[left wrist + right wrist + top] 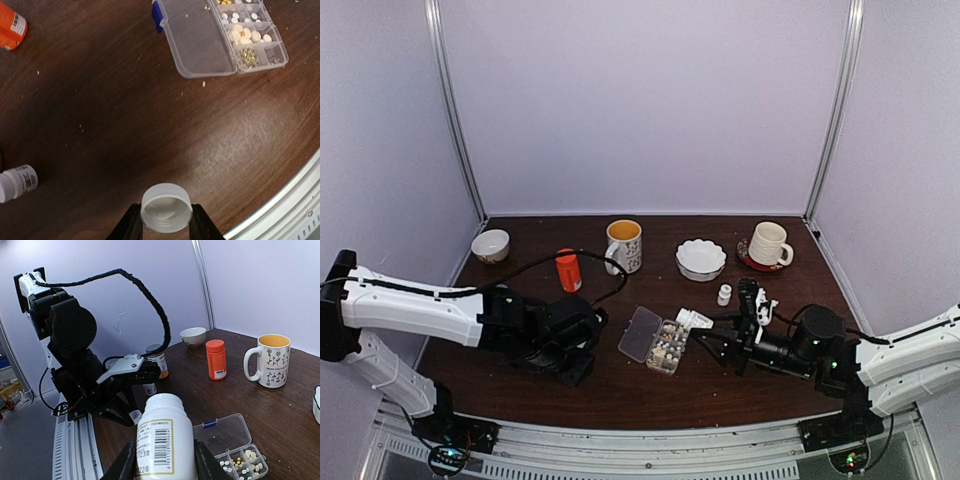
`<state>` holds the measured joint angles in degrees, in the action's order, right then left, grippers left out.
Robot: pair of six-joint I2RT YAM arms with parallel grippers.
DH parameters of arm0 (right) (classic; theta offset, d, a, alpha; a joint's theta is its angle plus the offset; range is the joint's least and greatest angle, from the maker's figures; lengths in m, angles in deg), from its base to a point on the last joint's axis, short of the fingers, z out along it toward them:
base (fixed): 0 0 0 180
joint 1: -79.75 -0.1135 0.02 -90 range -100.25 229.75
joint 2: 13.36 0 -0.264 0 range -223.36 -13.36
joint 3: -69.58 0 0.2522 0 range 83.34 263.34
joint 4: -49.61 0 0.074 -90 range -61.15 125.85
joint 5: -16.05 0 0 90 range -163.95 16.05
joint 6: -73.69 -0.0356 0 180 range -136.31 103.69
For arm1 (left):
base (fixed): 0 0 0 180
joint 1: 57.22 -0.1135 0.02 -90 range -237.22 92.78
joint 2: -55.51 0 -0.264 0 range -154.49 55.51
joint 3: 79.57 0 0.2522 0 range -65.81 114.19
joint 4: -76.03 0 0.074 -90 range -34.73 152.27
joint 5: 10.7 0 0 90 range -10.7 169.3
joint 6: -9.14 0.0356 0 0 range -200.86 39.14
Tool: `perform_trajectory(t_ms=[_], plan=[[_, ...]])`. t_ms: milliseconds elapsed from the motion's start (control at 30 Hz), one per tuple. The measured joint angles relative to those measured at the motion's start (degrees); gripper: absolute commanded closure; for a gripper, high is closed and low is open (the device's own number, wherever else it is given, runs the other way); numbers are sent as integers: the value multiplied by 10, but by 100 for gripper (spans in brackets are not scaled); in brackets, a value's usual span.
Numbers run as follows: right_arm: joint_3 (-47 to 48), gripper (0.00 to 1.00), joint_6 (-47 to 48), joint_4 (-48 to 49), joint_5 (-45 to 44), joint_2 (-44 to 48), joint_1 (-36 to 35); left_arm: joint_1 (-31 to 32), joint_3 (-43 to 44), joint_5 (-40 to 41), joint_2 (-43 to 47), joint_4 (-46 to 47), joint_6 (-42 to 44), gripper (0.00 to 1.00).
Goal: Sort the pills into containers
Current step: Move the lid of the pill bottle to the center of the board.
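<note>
A robot lab booth: pale panel walls (650, 100) on metal posts (455, 110) enclose a dark wooden counter (620, 385), with the left arm (410, 305) and right arm (910, 350) bolted to an aluminium rail (650, 455).

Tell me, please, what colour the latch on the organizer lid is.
Blue; the latch shows best in the left wrist view.

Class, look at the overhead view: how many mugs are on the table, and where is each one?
2. The flowered mug, yellow inside, stands at the back near the centre. The cream mug stands at the back right. No other mug shows, though the arms could hide something.
</note>
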<state>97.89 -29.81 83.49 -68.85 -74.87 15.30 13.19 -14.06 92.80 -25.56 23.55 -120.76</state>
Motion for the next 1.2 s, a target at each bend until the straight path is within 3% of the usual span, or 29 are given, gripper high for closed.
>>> perform_trajectory(t_ms=[400, 867, 1000, 1200], plan=[[-10, 100, -18, 27, 0, -1, 0, -115, 88, -25, -165, 25, 54, 66], [-22, 100, -36, 48, 4, -39, 0, -130, 118, -49, -223, 29, 69, 59], [-21, 100, -37, 50, 9, -49, 0, -132, 118, -52, -223, 31, 72, 42], [-22, 100, -49, 85, 19, -81, 0, -134, 118, -57, -223, 34, 71, 39]])
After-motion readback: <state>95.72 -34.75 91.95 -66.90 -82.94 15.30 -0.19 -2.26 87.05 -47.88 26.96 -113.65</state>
